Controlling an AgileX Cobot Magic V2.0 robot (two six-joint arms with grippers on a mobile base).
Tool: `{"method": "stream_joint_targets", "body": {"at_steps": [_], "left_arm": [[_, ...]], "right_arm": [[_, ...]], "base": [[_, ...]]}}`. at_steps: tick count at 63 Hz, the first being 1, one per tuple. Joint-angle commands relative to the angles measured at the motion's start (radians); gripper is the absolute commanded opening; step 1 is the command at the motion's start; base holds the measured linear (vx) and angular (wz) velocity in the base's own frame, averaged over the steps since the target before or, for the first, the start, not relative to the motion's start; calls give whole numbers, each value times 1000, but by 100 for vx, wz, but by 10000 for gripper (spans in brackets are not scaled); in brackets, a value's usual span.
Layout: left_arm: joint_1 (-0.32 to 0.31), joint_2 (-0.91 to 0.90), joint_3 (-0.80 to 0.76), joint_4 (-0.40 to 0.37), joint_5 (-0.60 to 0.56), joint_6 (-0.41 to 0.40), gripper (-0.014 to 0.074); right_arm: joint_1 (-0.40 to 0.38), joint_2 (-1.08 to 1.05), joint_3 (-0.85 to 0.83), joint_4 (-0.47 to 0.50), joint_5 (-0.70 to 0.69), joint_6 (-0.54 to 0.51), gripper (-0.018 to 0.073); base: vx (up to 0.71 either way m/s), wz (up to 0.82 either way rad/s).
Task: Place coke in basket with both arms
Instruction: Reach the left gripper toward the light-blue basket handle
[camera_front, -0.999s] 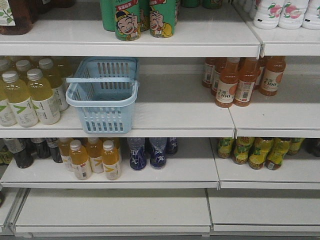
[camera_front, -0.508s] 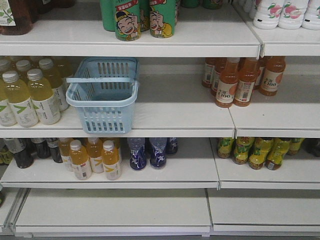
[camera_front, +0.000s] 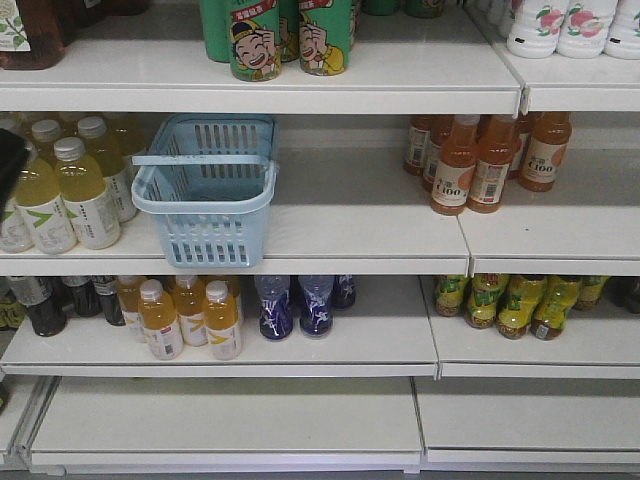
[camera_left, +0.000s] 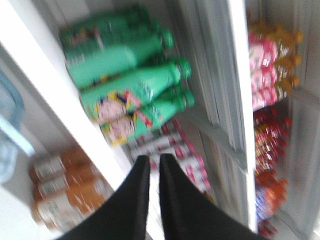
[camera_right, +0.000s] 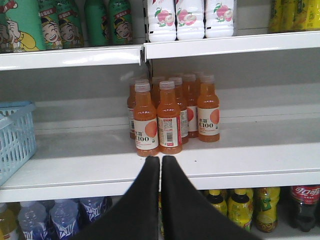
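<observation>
White store shelving (camera_front: 350, 225) is filling the front view, with four tiers showing. On the second tier from the top the basket (camera_front: 205, 190) is sitting upright, its handle lying across the rim. Yellow drink bottles (camera_front: 70, 190) are standing just beside it on the left, and orange drink bottles (camera_front: 480, 165) are standing well apart from it on the right. Green bottles (camera_front: 290, 35) are occupying the tier above and blue-labelled bottles (camera_front: 295, 305) the tier below. A black shape (camera_front: 8, 160) is showing at the left edge, overlapping the yellow bottles; it is the tip of the left gripper.

The left gripper (camera_left: 154, 162), seen in a blurred, tilted wrist view, is holding its jaws drawn together with only a thin slit between them, grasping nothing. The right gripper (camera_right: 160, 161) is likewise clenched and empty, pointing toward the orange bottles without touching them.

The coke (camera_right: 305, 202) is standing on the tier below those orange bottles, at the lower right corner of the right wrist view, near yellow-green bottles (camera_right: 245, 205). It is sitting well apart from the basket, and neither gripper is touching it.
</observation>
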Motion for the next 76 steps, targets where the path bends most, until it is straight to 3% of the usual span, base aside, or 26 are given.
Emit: {"method": "stream_joint_targets", "body": {"at_steps": [1,13,21,48,76], "left_arm": [[-5,138,-29,3,-253,-51,176],[-5,399,-80,-33,-322,-108,521],[-5,555,-186,-22,-397,-155,647],[-6,893,-488,-23,-417,-249,588],[-6,1006,-666,-24,-339,-268,588]], "right_arm": [[-9,-13,7,-6,-77,-8,-5],[-9,-13,7,-6,-77,-8,-5],[-9,-13,7,-6,-77,-8,-5],[-9,-13,7,-6,-77,-8,-5],[-9,-13,7,-6,-77,-8,-5]], "base": [[0,0],[0,0],[0,0],[0,0],[0,0]]}}
